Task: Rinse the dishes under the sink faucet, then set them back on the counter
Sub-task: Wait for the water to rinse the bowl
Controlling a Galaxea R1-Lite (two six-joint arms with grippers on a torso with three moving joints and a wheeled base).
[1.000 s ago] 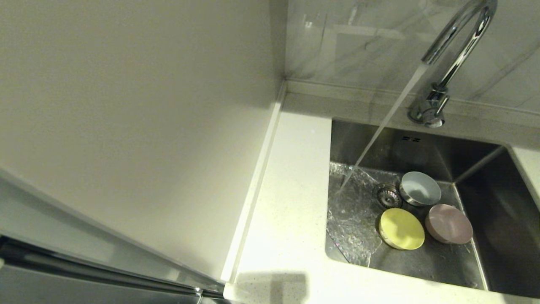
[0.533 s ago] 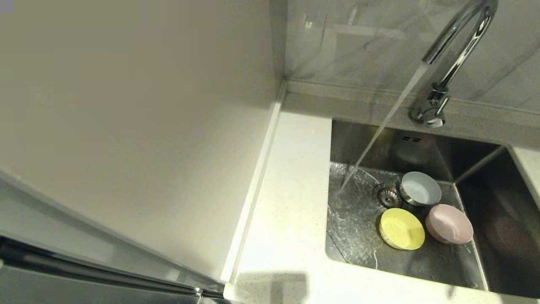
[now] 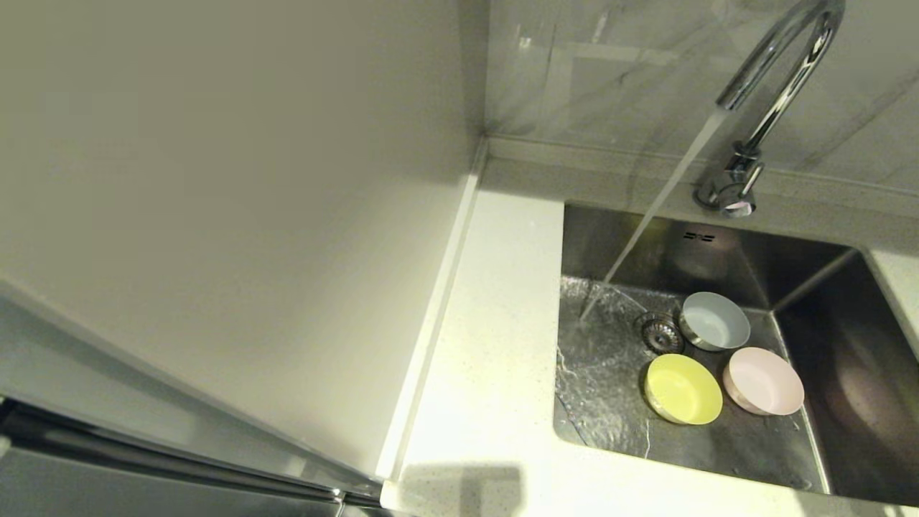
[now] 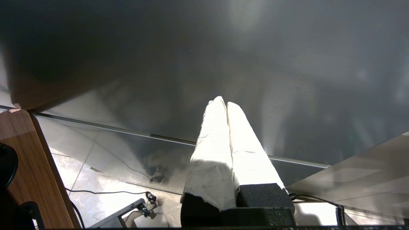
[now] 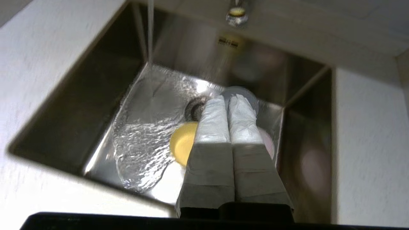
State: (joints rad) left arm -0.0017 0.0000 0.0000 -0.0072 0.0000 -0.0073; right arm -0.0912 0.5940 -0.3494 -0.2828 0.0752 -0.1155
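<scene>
Three bowls rest on the floor of the sink (image 3: 718, 248), by the drain (image 3: 660, 332): pale blue (image 3: 714, 321), yellow (image 3: 683, 388) and pale pink (image 3: 763, 380). Water runs from the faucet (image 3: 779, 68) onto the sink floor left of the drain. My right gripper (image 5: 227, 97) hovers above the sink, shut and empty, its tips over the blue bowl (image 5: 244, 92), between the yellow bowl (image 5: 181, 142) and the pink bowl (image 5: 270, 144). My left gripper (image 4: 225, 101) is parked, shut, facing a dark cabinet front. The head view shows neither gripper.
The white counter (image 3: 495, 323) runs along the sink's left side and front. A pale wall panel stands to its left. Grey marbled tiles rise behind the faucet. A sheet of water (image 5: 143, 134) spreads over the left half of the sink floor.
The bowls have not moved and the water keeps running. A faint pinkish reflection has grown on the sink's right wall.
</scene>
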